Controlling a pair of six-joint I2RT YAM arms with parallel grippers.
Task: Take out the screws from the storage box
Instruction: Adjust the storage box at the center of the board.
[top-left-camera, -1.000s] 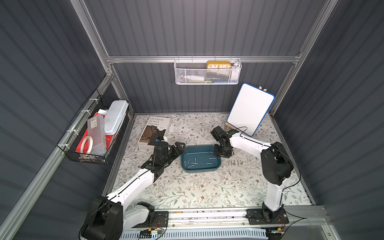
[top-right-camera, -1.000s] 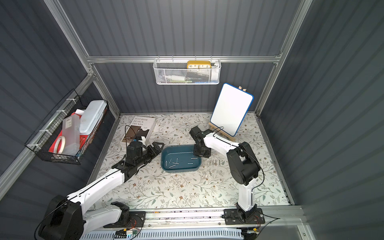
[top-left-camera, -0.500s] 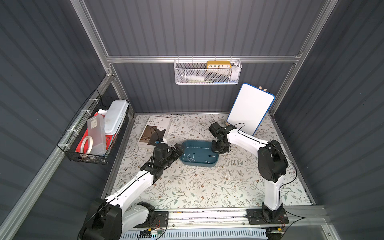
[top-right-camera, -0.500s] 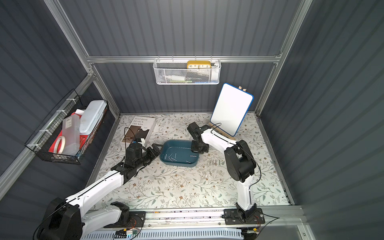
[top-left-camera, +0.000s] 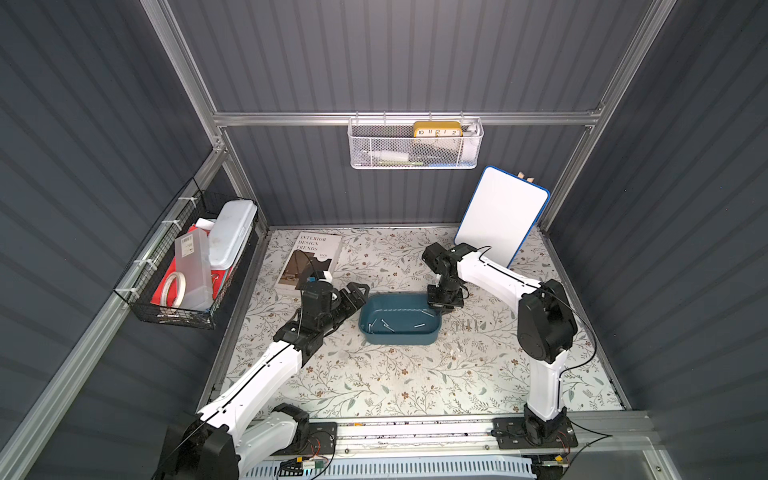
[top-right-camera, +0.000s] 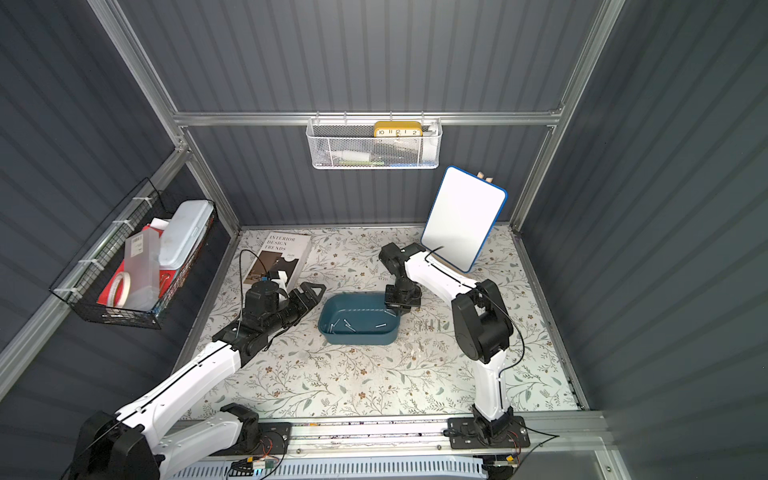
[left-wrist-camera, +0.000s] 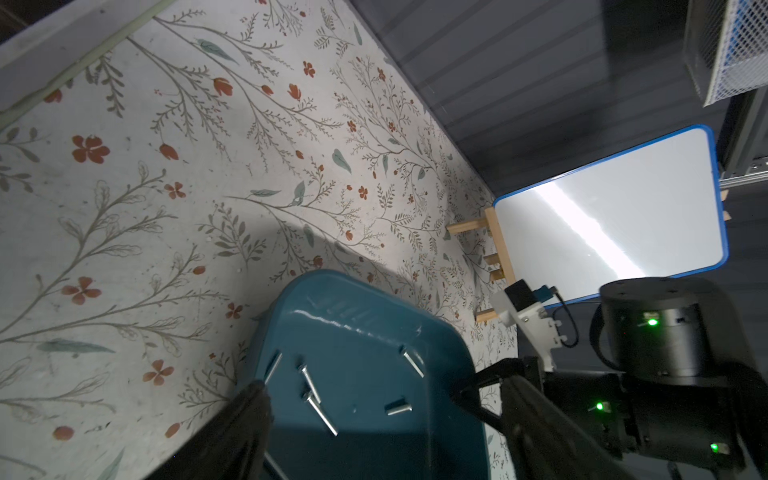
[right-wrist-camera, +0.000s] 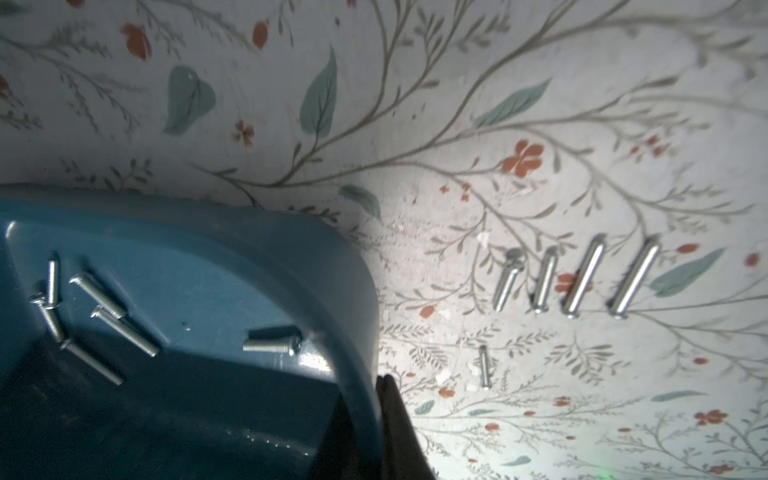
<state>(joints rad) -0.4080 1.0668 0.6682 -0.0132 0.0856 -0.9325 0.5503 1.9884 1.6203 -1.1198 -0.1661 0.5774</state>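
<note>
Six screws lie inside the storage box, which sits mid-counter with its long axis running left to right, parallel to the back wall. Four of them cluster toward the box's left end at mixed slants. The other two lie toward the right end, roughly along the box's length.

On the counter just right of the box is a row of four screws, side by side and parallel. Their long axes point toward the back wall, crosswise to the box. Three heads face one way, and the one nearest the box seems reversed. A short screw lies apart, beside the row.

The right end effector is pinched narrow on the box's far right corner rim, one finger outside the wall. The left end effector is spread wide and holds nothing, just beside the box's left end.
</note>
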